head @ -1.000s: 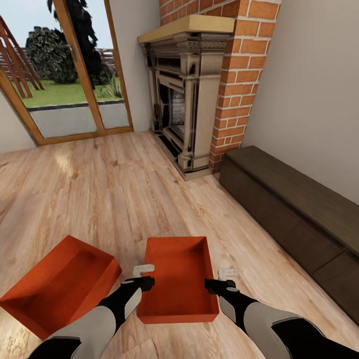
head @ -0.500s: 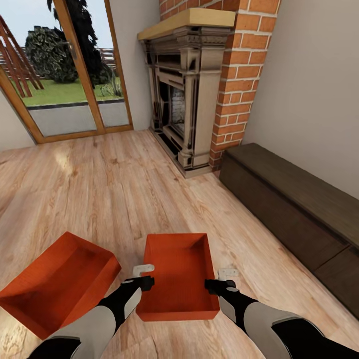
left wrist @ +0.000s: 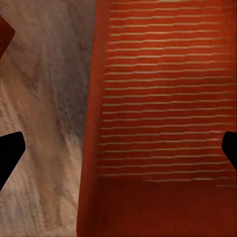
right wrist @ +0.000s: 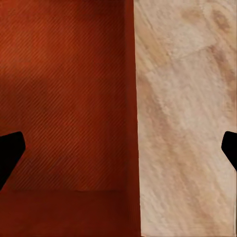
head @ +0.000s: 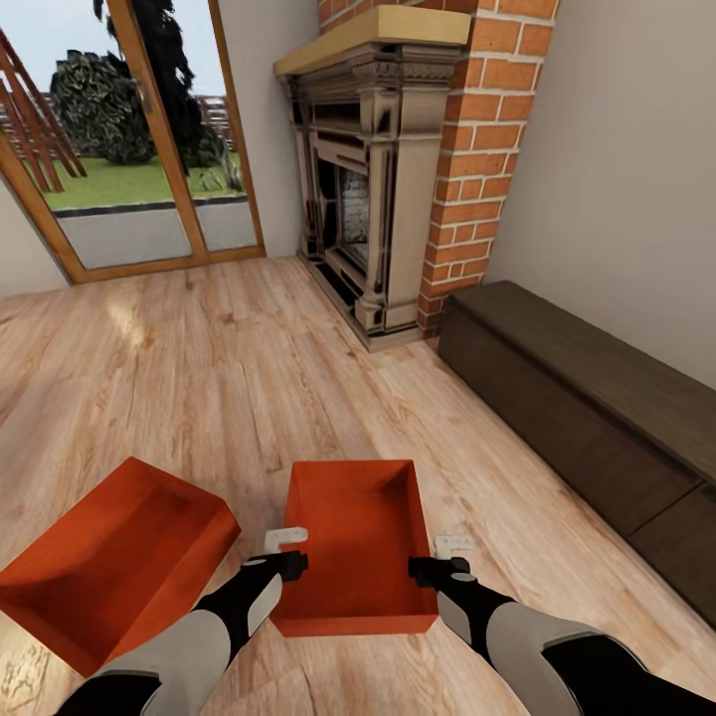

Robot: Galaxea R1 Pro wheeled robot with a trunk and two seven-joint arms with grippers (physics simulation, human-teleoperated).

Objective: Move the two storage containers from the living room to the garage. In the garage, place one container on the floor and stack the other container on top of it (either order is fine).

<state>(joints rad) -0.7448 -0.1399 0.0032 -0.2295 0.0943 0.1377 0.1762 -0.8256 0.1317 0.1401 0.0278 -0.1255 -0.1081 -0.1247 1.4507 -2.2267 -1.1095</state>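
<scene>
While both arms reach down over the wood floor (head: 199, 378), the L gripper (head: 283, 552) straddles the near bin's (head: 353, 537) left wall and the R gripper (head: 446, 557) its right wall, jaws wide open, gripping nothing. 2nd bin (head: 109, 567) sits tilted just left, w/ fireplace (head: 373, 189) and dark bench (head: 587, 418) beyond.

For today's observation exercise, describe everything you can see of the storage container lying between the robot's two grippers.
The storage container is an orange-red rectangular bin that looks like plastic, open-topped, with plain walls tapering slightly to a flat bottom, and empty. It sits upright on the light wood-plank floor, long axis pointing away from the robot. The left gripper straddles its left wall and the right gripper its right wall, both open. A second container lies apart at its left.
</scene>
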